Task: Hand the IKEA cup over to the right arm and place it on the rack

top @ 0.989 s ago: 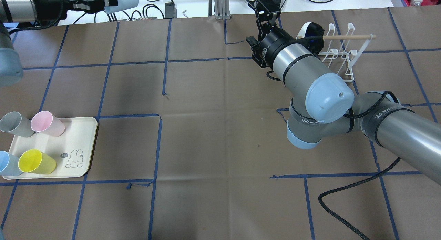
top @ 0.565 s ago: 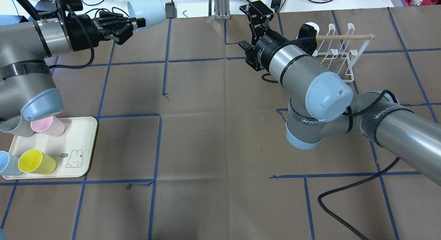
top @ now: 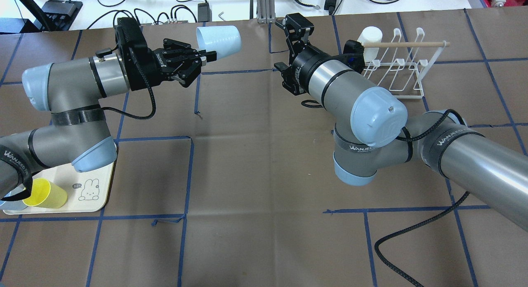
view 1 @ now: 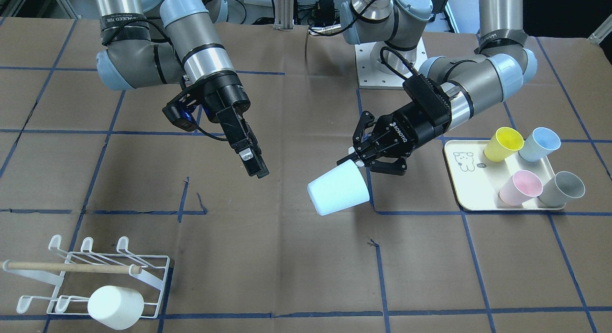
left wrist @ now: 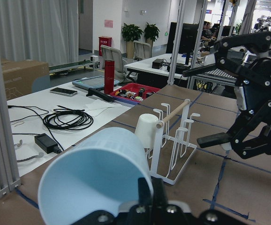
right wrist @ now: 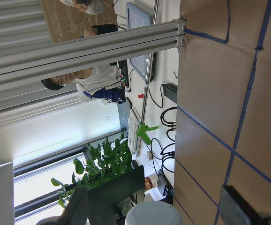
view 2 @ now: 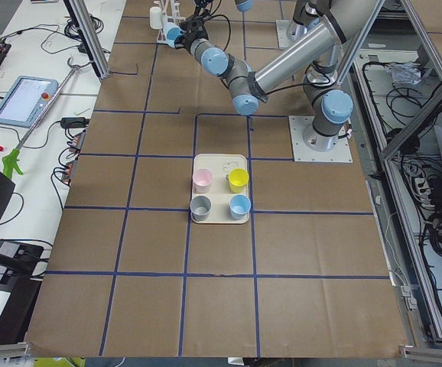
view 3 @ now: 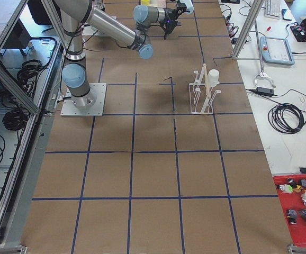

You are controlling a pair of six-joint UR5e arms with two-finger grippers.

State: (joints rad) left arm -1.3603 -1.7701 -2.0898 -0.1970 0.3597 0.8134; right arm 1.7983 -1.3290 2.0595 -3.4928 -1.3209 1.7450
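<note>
Fingers [top: 207, 54] of the left gripper [view 1: 358, 163] are clamped on the pale blue cup [view 1: 338, 188]. They pinch the wall at its wide mouth end, one finger inside & one outside by the look of the wrist view. Cup hangs on its side in the air over the mid worktop [view 1: 287, 256], closed base pointing twd the right gripper [left wrist: 194, 107]. That one's fingers are spread wide w/ nothing btw them. It's near the cup's base but not touching, w/ a clear gap.

Handling, my guess: thin plastic, v. light, stiff enough not to crumple under a pinch. But it's smooth & tapered, so it could slip out twd the narrow end if squeezed on the slope. Best hold for the right side is prob. across the body close to the base, clear of the left fingers.

Farther out: rack [top: 398, 64] sits beyond the right arm [top: 371, 114], w/ a wooden dowel [view 1: 71, 267] across it & a white cup [view 1: 114, 300] already on it. Opposite end: cream tray [view 1: 471, 184] w/ four more cups [view 1: 520, 187], yellow, blue, pink, grey.
</note>
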